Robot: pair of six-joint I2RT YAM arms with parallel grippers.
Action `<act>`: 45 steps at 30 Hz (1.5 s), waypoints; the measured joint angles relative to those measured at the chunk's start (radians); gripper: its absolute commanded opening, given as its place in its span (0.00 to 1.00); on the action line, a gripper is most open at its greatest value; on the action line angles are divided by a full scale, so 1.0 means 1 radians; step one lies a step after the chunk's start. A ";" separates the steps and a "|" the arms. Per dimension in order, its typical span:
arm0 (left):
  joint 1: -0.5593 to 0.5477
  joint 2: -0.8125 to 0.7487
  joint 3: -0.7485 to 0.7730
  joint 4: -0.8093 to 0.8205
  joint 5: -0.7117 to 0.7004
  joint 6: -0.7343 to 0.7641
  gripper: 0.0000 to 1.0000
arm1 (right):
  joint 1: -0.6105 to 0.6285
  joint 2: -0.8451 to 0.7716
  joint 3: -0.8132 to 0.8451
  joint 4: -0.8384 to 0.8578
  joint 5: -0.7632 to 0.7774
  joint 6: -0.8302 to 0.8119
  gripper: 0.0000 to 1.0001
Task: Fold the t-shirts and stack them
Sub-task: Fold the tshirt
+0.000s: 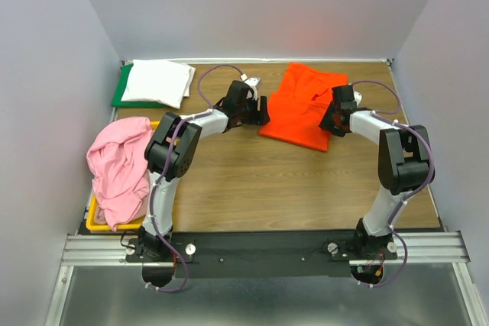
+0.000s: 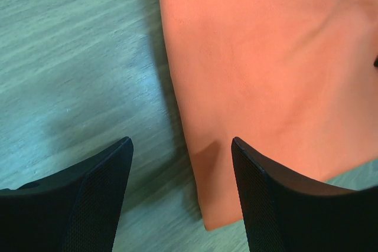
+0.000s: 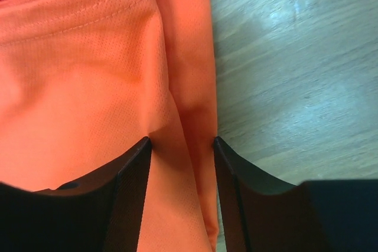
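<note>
Far middle: partly folded shirt (image 1: 302,104) on table (image 1: 267,181).
Left gripper (image 1: 262,112): over that shirt's left edge.
Right gripper (image 1: 329,121): over its right edge.
Far left: folded shirt (image 1: 157,82) on board (image 1: 120,93).
Near left: crumpled shirt (image 1: 118,166) in bin (image 1: 95,224).

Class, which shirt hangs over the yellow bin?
The pink shirt, slumped over the bin; the white shirt lies folded on the green board, the orange shirt partly folded on the table.
</note>
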 measured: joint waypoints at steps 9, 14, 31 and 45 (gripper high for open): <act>-0.008 -0.089 -0.131 0.050 -0.014 -0.021 0.74 | -0.002 0.021 0.000 0.006 -0.054 -0.026 0.23; -0.032 -0.140 -0.201 0.072 -0.019 -0.036 0.71 | -0.001 0.026 -0.008 0.025 -0.078 -0.027 0.00; -0.079 -0.133 -0.210 0.075 -0.071 -0.075 0.16 | -0.006 0.020 -0.034 0.068 -0.114 -0.028 0.00; -0.102 -0.244 -0.396 0.088 -0.142 -0.096 0.00 | 0.024 0.041 -0.014 0.077 -0.214 -0.066 0.00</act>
